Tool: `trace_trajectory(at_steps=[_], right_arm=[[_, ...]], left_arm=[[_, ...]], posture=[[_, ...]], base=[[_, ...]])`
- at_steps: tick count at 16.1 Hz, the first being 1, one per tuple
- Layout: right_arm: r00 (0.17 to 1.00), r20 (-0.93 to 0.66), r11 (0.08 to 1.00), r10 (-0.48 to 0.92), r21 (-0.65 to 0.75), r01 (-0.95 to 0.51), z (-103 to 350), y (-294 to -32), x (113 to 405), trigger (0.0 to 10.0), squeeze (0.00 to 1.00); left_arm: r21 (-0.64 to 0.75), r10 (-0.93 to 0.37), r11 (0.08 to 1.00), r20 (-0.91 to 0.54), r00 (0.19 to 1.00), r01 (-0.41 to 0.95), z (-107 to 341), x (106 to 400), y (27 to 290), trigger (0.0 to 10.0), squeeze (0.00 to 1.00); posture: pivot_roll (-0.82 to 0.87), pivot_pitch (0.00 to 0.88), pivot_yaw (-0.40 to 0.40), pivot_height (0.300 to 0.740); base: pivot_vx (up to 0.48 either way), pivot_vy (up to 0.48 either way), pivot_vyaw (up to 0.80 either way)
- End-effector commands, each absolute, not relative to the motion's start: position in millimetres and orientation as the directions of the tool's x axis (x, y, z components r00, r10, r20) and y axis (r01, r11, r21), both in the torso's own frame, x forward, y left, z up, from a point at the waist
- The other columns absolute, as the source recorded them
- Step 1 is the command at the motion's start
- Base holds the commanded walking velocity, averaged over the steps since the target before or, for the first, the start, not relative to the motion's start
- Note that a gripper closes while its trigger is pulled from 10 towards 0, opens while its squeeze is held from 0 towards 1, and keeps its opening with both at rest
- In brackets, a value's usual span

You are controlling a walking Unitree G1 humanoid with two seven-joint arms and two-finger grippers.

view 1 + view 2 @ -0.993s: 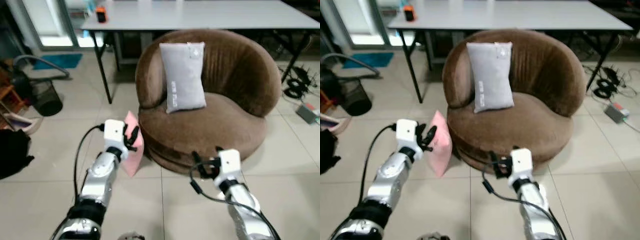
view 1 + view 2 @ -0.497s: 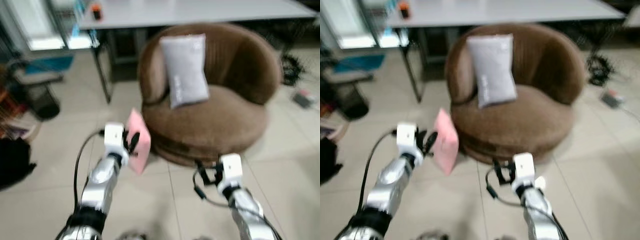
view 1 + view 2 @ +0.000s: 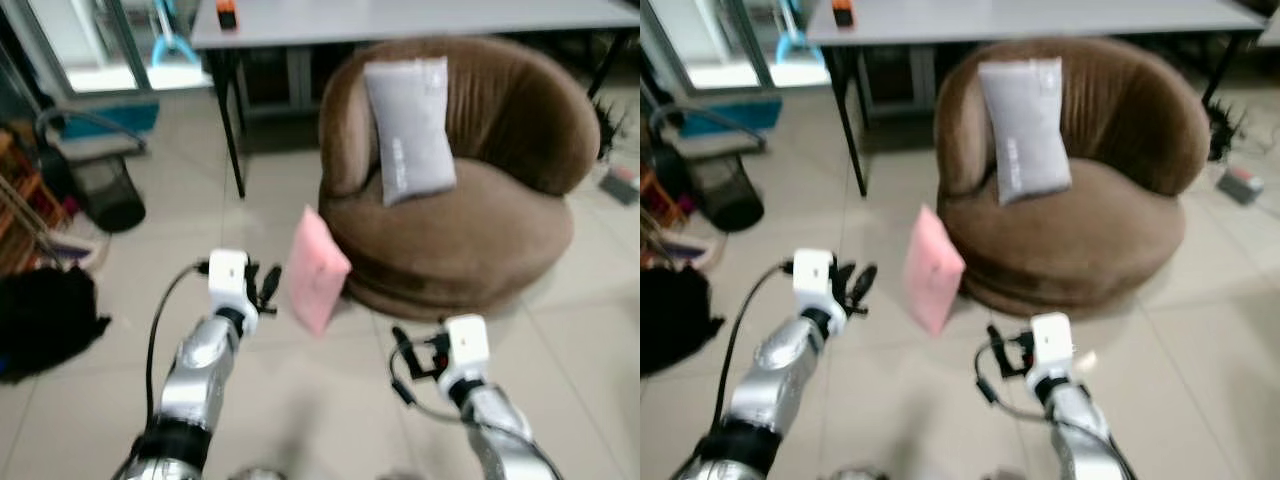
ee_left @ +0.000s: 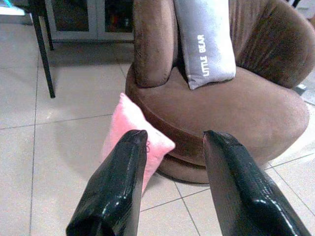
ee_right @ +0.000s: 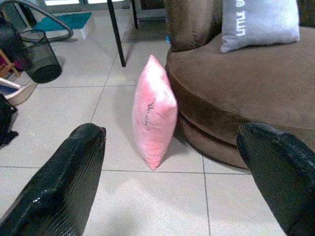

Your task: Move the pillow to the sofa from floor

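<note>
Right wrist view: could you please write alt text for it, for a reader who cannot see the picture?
A pink pillow stands on edge on the tiled floor, leaning against the base of a round brown sofa, framed between the open right gripper's two black fingers. A grey pillow sits on the seat, and a black mesh bin stands farther off.

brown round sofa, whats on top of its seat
A grey rectangular pillow with white lettering stands on the brown round velvet sofa, leaning on its backrest. The cushion part behind that pillow is covered. The pink pillow is on the floor, against the sofa's base.
</note>
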State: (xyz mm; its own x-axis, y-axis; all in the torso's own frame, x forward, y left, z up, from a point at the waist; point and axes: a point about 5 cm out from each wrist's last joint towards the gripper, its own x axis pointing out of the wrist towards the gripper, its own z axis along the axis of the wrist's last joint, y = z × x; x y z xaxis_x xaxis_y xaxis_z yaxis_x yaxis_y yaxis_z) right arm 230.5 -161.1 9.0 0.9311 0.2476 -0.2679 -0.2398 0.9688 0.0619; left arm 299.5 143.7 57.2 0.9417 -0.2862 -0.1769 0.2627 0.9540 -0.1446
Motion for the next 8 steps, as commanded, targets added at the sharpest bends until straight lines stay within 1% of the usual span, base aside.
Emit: trace_trajectory(at_steps=[1, 3, 8], right_arm=[[0.929, -0.252, 0.963, 0.27, 0.076, -0.259, 11.7, -151.8, 232.2, 10.0, 0.0], [0.928, -0.256, 0.962, 0.272, 0.08, -0.26, 10.8, -151.4, 231.6, 10.0, 0.0], [0.926, -0.278, 0.967, 0.255, 0.065, -0.246, 7.5, -149.8, 230.6, 10.0, 0.0]], left_arm=[[-0.142, -0.269, 0.959, -0.189, 0.944, 0.244, 56.3, 297.4, 153.5, 10.0, 0.0], [-0.109, -0.286, 0.956, -0.173, 0.942, 0.271, 58.8, 297.7, 151.9, 10.0, 0.0], [-0.085, -0.297, 0.955, -0.187, 0.936, 0.286, 57.9, 297.7, 152.5, 10.0, 0.0]], posture=[[-0.09, 0.056, 0.022, 0.74], [-0.09, 0.051, 0.026, 0.74], [-0.09, 0.049, 0.031, 0.74]], base=[[0.0, 0.48, 0.78], [0.0, 0.48, 0.74], [0.0, 0.0, 0.67]])
